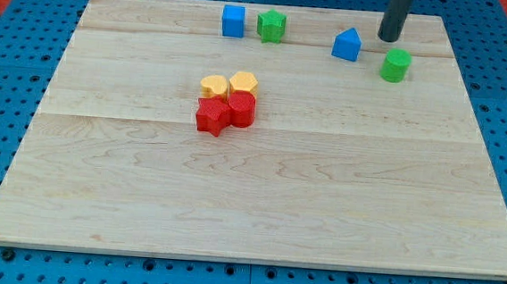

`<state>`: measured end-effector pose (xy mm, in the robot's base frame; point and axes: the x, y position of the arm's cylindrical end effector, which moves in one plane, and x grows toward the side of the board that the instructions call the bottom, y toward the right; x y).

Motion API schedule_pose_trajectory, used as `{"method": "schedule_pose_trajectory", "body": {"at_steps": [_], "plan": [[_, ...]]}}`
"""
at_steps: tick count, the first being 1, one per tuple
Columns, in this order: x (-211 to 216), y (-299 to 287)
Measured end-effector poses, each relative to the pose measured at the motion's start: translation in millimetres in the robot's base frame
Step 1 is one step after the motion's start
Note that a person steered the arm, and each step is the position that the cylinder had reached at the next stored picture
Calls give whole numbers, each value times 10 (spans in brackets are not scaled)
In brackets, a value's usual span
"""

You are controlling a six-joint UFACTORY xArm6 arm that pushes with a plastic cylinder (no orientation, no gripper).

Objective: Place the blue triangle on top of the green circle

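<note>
Tip [389,38] stands behind green circle [396,65]; the end effector shows.

The blue triangle [347,45] lies flat near the board's top edge, towards the view's right. The green circle [396,65], a short upright cylinder, sits just beside it, right and slightly lower, apart.

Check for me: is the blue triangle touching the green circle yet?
Apart. The camera view shows bare wood between the blue triangle and the green circle. My tip sits behind the green circle, toward the view's top.
</note>
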<state>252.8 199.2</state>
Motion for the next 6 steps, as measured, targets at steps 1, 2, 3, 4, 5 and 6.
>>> {"method": "schedule_pose_trajectory", "body": {"at_steps": [1,2,3,4,5,6], "plan": [[595,-119],[1105,-221],[842,-269],[703,-968],[271,-996],[-118,-771]]}}
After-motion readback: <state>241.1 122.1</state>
